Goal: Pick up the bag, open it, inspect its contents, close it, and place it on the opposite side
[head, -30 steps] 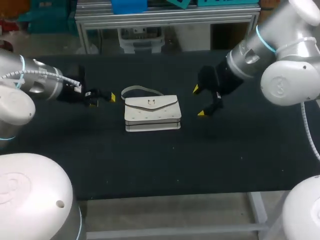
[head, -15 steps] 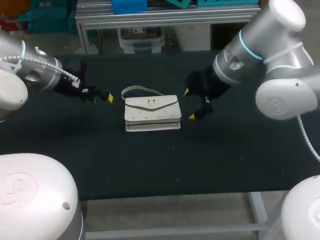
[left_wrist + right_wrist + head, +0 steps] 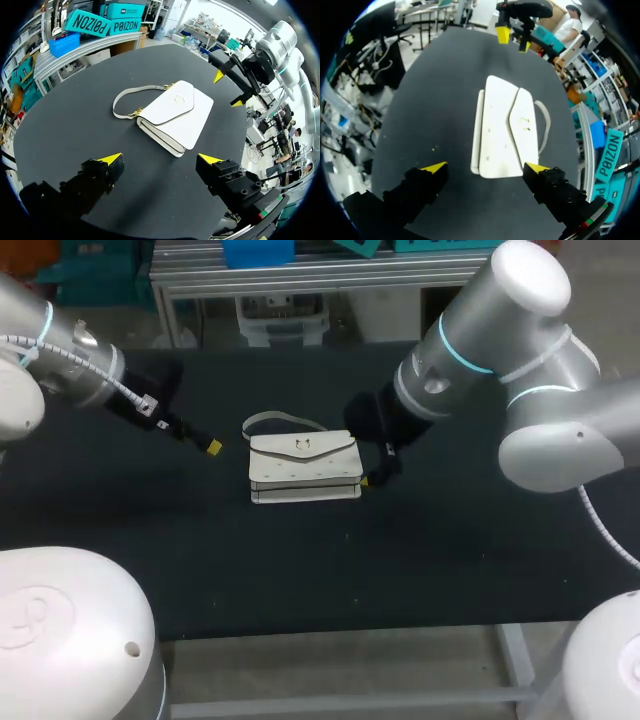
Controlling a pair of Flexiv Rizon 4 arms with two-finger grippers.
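A white flap bag point(image 3: 305, 466) lies flat on the black table, its strap point(image 3: 272, 420) looped at the far left corner. My right gripper point(image 3: 372, 468) hangs open just off the bag's right end. My left gripper point(image 3: 210, 446) is open a little to the left of the bag, apart from it. In the left wrist view the bag point(image 3: 174, 114) lies ahead of the open gripper point(image 3: 160, 159), with my other gripper point(image 3: 228, 90) beyond it. In the right wrist view the bag point(image 3: 504, 131) lies just ahead of the open gripper point(image 3: 486, 167).
The black table point(image 3: 450, 560) has bare cloth in front of the bag and on both sides of it. The far edge of the table runs well behind the strap.
My right arm has swung left, bringing its open gripper from well right of the bag to its right end. My left arm has lifted and turned, its gripper staying left of the bag.
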